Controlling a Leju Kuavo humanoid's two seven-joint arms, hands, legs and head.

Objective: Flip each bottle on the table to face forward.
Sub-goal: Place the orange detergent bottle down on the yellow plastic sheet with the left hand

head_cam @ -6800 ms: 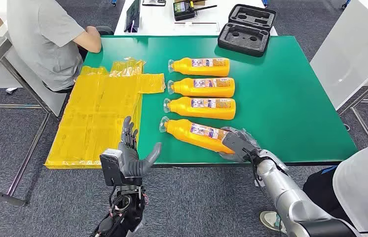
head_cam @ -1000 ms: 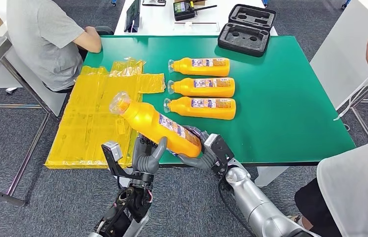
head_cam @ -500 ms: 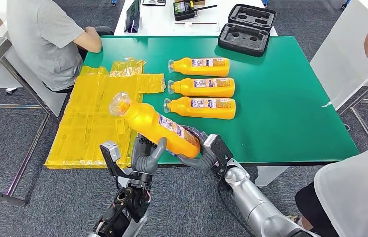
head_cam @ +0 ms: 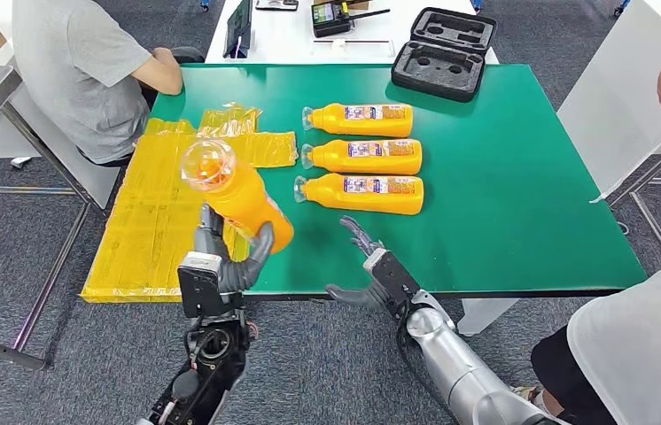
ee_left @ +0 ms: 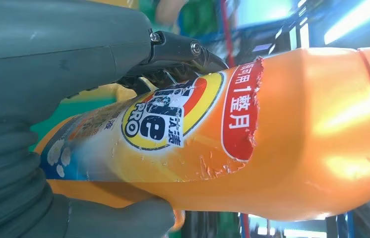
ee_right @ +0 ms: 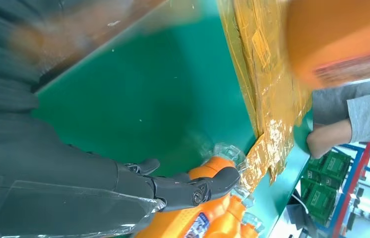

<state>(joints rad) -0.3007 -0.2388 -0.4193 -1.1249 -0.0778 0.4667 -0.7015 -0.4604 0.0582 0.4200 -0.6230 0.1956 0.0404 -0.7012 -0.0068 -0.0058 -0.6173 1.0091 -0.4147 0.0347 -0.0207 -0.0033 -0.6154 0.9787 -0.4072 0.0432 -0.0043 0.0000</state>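
Left hand (head_cam: 221, 258): grips the raised orange bottle (head_cam: 237, 197) (cap end tilted up, away from it).
Right hand (head_cam: 369, 266): fingers spread, holding nothing, beside the left hand.
Three bottles (head_cam: 362, 157): lying beyond the right hand.

The row of three orange bottles (head_cam: 362, 157) lying across the middle of the green desk (head_cam: 522, 177) serves as the landmark. Nearer the robot than the row, bare green runs to the desk's front edge, with the open right hand (head_cam: 364, 266) over it. Right of the row the desk lies bare. Left of it yellow plastic sheets (head_cam: 167, 212) cover the surface. Beyond it sits a black case (head_cam: 444, 53).
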